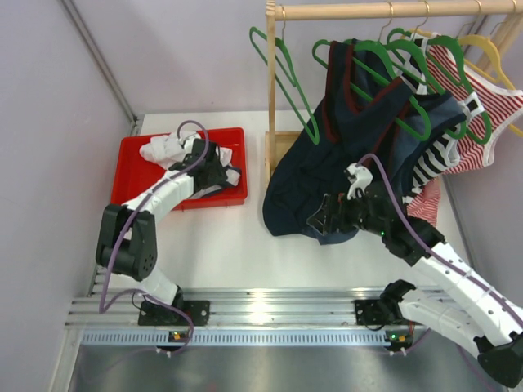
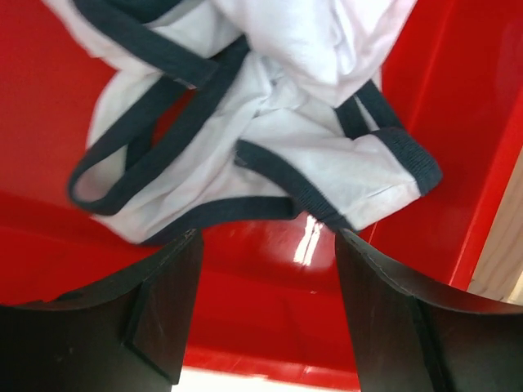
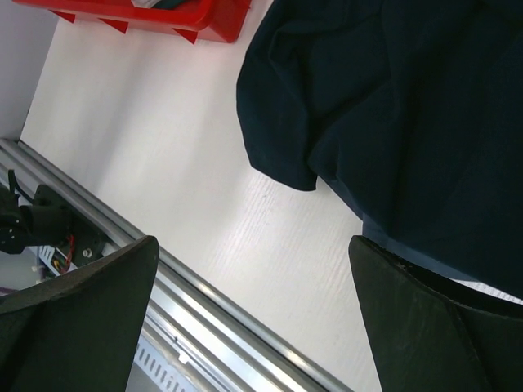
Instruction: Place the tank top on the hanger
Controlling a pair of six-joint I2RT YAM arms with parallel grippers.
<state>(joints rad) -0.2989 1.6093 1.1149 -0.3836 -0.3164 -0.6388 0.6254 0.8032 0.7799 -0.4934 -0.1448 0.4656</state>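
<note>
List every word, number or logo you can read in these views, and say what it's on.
None can be read.
The tank top lies crumpled in the red bin: only white fabric and navy trim show, no print.
The hanging dark navy top and red-and-white striped top show no lettering.

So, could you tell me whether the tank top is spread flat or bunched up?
Bunched up: the tank top lies crumpled in the red bin, its navy-trimmed straps twisted across each other.
</note>
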